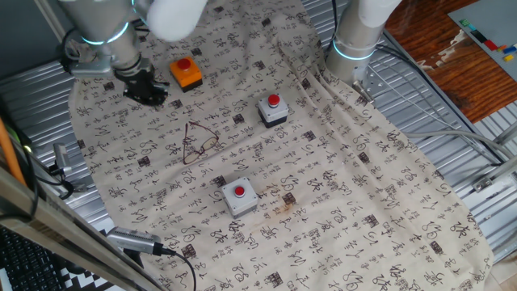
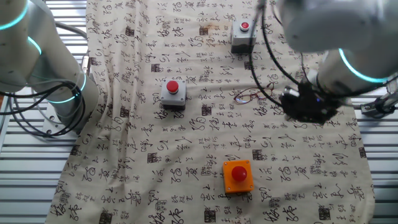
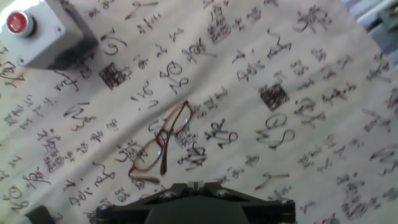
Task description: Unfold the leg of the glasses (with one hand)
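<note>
Here the glasses (image 1: 199,141) are lying flat on the cloth (image 1: 339,210) that is covering the surface, out in the open and touching nothing else. In one fixed view they are sitting left of the middle, with one grey button box (image 1: 273,110) to the right and farther back, a second grey box (image 1: 240,196) nearer the front, and an orange box (image 1: 186,72) farther back and slightly to the left. In the other fixed view the glasses (image 2: 250,96) are showing as a thin reddish wire shape just left of the pincer (image 2: 305,104), with a grey box (image 2: 173,93) well to their left, another grey box (image 2: 242,36) farther back, and the orange box (image 2: 237,176) nearer the front.

The pincer (image 1: 145,87) is hanging low over the cloth, near the glasses but apart from them, and is gripping nothing. How wide its jaws are standing I cannot tell: both fixed views are giving only a dark lump, and the hand view is showing just the black body at its lower edge.

In the hand view the glasses (image 3: 160,143) are lying just beyond that body, frame slanting from lower left to upper right, a leg crossing close by the lenses. A grey box (image 3: 38,34) is sitting at the far left corner.
</note>
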